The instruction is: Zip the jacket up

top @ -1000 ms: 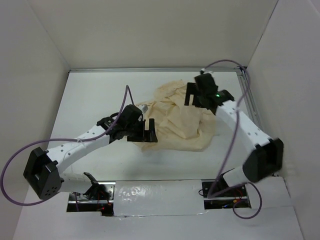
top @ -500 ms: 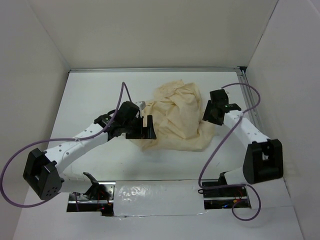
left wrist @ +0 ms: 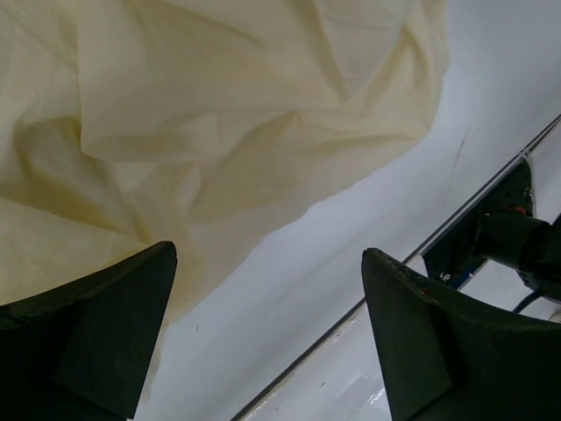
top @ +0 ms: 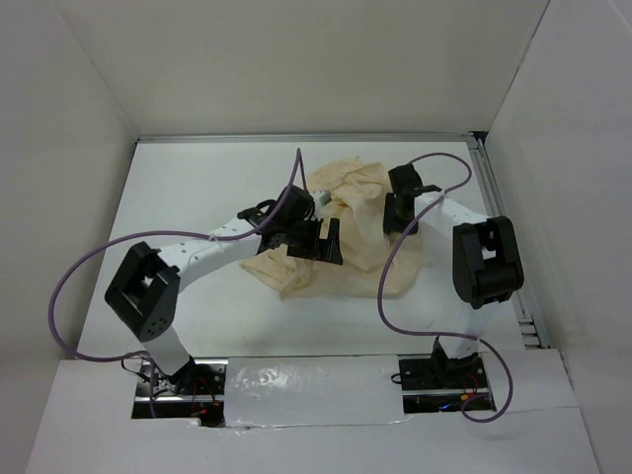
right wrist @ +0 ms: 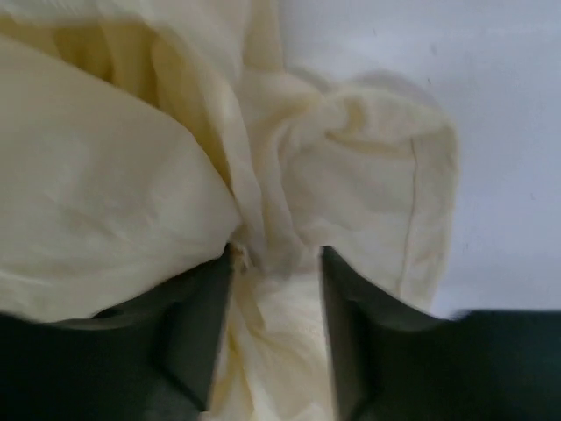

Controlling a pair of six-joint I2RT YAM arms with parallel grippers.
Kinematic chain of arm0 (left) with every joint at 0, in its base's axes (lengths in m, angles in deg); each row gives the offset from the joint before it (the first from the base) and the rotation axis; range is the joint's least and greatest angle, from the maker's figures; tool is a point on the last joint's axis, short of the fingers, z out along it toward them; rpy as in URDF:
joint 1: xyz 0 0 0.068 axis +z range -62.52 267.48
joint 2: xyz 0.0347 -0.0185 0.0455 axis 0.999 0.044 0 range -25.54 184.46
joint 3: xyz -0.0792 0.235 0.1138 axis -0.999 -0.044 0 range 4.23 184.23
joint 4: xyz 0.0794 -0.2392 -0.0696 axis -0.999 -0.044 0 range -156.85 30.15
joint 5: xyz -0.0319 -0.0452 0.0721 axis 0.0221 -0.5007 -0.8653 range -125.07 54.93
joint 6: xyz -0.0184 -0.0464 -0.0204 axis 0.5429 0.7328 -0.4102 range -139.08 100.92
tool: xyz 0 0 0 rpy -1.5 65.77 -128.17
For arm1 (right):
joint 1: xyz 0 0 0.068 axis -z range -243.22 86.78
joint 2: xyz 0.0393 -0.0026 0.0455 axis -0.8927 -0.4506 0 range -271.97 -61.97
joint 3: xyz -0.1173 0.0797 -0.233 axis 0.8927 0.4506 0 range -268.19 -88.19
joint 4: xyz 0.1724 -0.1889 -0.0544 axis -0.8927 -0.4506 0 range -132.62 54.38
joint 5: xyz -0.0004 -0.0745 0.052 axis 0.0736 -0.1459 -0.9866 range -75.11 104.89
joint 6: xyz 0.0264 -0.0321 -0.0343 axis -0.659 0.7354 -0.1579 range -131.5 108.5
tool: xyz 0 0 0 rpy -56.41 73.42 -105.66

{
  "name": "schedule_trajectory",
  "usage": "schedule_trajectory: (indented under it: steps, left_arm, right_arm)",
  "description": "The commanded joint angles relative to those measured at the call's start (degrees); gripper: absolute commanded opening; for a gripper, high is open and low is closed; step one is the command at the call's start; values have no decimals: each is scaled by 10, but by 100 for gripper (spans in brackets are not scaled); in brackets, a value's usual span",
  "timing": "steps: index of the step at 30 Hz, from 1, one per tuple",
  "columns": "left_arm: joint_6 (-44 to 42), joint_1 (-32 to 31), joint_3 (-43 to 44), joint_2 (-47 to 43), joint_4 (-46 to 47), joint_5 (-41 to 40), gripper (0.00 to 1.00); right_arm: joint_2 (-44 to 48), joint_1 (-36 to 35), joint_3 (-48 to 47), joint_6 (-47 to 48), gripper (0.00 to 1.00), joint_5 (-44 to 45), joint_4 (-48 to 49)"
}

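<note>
Here, from above, the jacket (top: 354, 255) lies crumpled on the white table (top: 188, 188), toward the far middle. My left gripper (top: 318, 245) hangs over its left part, and my right gripper (top: 399, 217) sits on its far right part. Through my left wrist camera, my left fingers (left wrist: 88, 333) stand wide apart with nothing gripped, above the cloth's edge and bare table. Through my right wrist camera, my right fingers (right wrist: 197, 324) are drawn in on a bunched fold of the jacket, still closing around it.
</note>
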Motion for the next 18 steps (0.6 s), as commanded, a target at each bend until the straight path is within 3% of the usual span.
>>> schedule_trajectory:
  steps: [1,2,4,11,16,18]
  left_arm:
    - [-23,-3,16,35,40,46,99]
    - [-24,-3,15,55,50,51,99]
    - [-25,-3,20,76,55,54,99]
    - [-24,-3,28,158,30,34,99]
    - [-23,-3,-3,164,36,25,99]
    - [-21,-3,-8,165,30,13,99]
  right_arm:
    - [-24,-1,-44,26,48,-13,32]
    - [-27,-1,-50,29,25,-19,35]
    - [-26,2,-63,20,0,-18,30]
    - [101,11,-144,4,0,16,-32]
    - [59,34,-302,-36,0,-3,-96]
    - [-9,50,-395,-86,0,-15,-117]
